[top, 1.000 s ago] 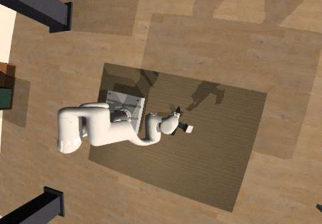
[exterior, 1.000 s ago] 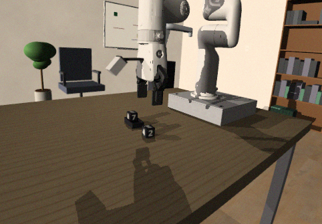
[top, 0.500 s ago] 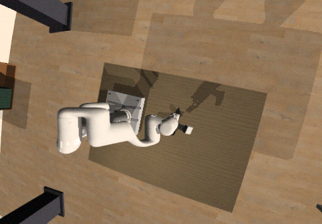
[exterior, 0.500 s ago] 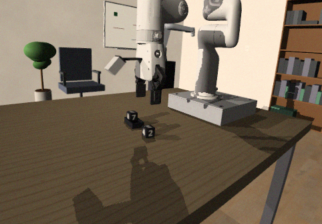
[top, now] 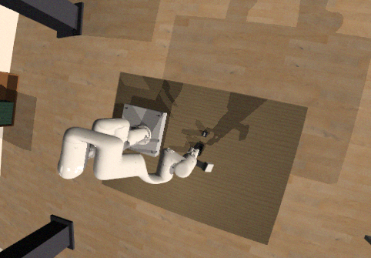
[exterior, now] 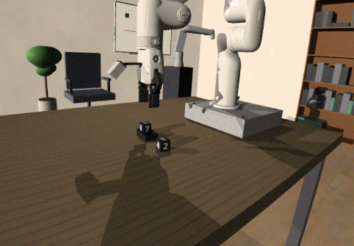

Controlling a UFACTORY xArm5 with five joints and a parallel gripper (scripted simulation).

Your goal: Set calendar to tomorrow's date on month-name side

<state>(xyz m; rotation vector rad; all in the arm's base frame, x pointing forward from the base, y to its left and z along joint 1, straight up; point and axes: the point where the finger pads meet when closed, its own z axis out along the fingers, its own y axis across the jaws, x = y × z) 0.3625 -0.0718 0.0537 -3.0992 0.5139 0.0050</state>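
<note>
A small dark tray [exterior: 147, 135] lies flat on the wooden table. A dark cube showing a white 7 [exterior: 145, 127] stands in it at its left end. A second dark cube showing a white 2 [exterior: 163, 144] stands on the table top just in front of and to the right of the tray, outside it. My gripper [exterior: 149, 98] hangs well above the tray, pointing down, open and empty. In the overhead view the second cube [top: 205, 133] is a small dark spot just beyond the gripper [top: 198, 149]. The month's name is too small to read.
The arm's grey base block [exterior: 233, 117] stands on the table to the right of the tray. A white box-shaped wrist attachment [exterior: 117, 69] sticks out to the gripper's left. A chair, a plant and a bookshelf stand off the table.
</note>
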